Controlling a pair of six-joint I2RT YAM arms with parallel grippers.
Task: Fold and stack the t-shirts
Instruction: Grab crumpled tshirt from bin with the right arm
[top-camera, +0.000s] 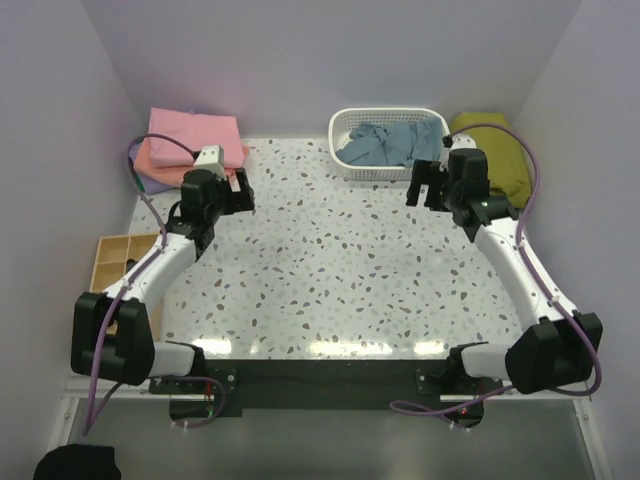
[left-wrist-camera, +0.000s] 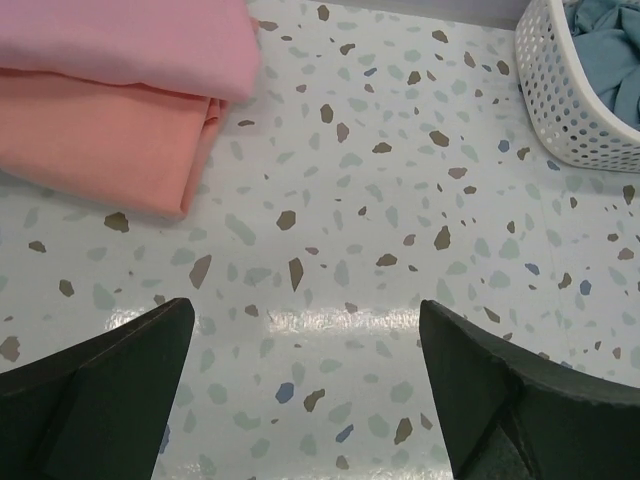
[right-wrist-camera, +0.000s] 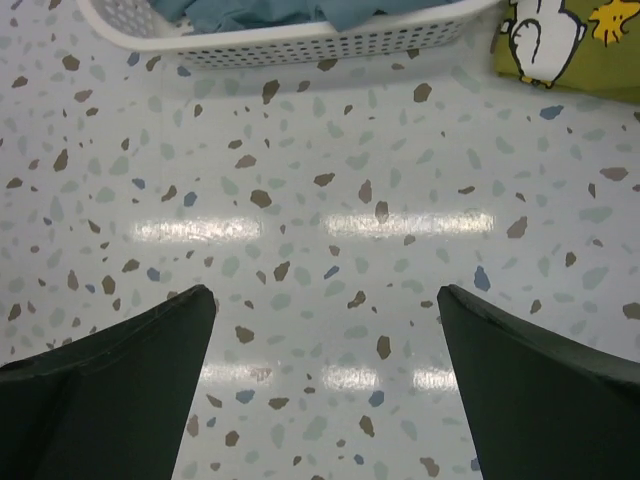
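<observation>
A folded pink t-shirt (top-camera: 195, 131) lies on a folded salmon-orange one (top-camera: 160, 158) at the back left, a lavender edge (top-camera: 150, 185) showing under them. The left wrist view shows the same pink t-shirt (left-wrist-camera: 120, 40) over the salmon-orange t-shirt (left-wrist-camera: 100, 140). A crumpled blue-grey t-shirt (top-camera: 385, 143) fills the white basket (top-camera: 345, 170) at the back. My left gripper (top-camera: 238, 195) hangs open just right of the stack, nothing between its fingers (left-wrist-camera: 100, 390). My right gripper (top-camera: 427, 190) is open and empty in front of the basket (right-wrist-camera: 300, 42), fingers (right-wrist-camera: 120, 380) over bare table.
An olive-green cloth (top-camera: 500, 155) with a cartoon print (right-wrist-camera: 560, 40) sits right of the basket. A wooden compartment tray (top-camera: 120, 258) stands at the left table edge. Lilac walls close in the back and both sides. Speckled tabletop (top-camera: 340, 270) spreads between the arms.
</observation>
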